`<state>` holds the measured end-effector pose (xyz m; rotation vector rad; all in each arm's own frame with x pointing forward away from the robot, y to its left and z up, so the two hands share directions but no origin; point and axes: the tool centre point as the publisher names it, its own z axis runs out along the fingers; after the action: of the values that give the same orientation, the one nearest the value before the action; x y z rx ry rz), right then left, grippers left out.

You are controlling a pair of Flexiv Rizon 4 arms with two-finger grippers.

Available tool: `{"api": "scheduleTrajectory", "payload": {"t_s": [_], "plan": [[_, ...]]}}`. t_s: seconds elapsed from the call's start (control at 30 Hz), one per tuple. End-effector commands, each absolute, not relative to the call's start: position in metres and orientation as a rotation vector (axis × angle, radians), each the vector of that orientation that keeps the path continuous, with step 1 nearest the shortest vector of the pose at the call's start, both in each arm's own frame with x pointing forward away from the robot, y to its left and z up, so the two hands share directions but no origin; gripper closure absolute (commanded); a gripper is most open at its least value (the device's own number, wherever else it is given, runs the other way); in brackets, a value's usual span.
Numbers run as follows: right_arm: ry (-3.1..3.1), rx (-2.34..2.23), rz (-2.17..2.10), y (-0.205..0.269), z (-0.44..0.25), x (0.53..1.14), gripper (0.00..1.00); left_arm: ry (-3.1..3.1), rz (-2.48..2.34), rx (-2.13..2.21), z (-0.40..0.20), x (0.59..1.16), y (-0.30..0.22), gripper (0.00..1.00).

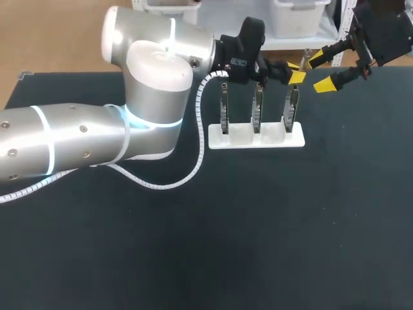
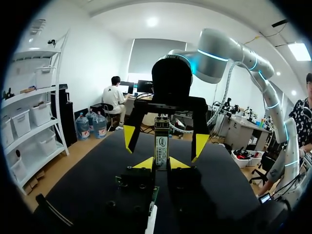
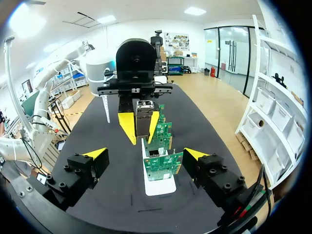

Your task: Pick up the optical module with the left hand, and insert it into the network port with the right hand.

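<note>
The optical module point(image 2: 161, 144), a slim metal bar with a label, stands upright between the yellow tips of my left gripper point(image 2: 162, 164), which is shut on it. In the head view that gripper point(image 1: 295, 71) hovers above the right end of the board stand. My right gripper point(image 1: 321, 73) faces it from the back right, open, one fingertip point(image 3: 96, 155) on each side and nothing between them. From the right wrist, the module point(image 3: 144, 117) hangs in the left gripper point(image 3: 141, 127) just ahead, over three upright green circuit boards point(image 3: 162, 165) with metal ports.
The boards stand in a white base point(image 1: 255, 138) at the back middle of the dark table point(image 1: 271, 226). My left arm point(image 1: 77, 139) lies across the table's left half, with a white coiled cable point(image 1: 187, 174) looping beside the base.
</note>
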<state>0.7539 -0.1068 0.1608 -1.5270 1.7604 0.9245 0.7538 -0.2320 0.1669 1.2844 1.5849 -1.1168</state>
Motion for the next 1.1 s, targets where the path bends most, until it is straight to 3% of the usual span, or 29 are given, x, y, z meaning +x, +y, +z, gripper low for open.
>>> {"api": "scheduleTrajectory", "payload": {"t_s": [0.03,1.1], "plan": [[1.761,-1.526,0.922,-0.1066,0.1607,0.7533,0.0,1.584,-1.119,1.29,0.1654,0.7555,-0.2344,1.0],[1.761,-1.526,0.922,-0.1066,0.1607,0.7533,0.0,1.606,-1.113,1.281,0.1603,0.7631,-0.234,1.0]]}}
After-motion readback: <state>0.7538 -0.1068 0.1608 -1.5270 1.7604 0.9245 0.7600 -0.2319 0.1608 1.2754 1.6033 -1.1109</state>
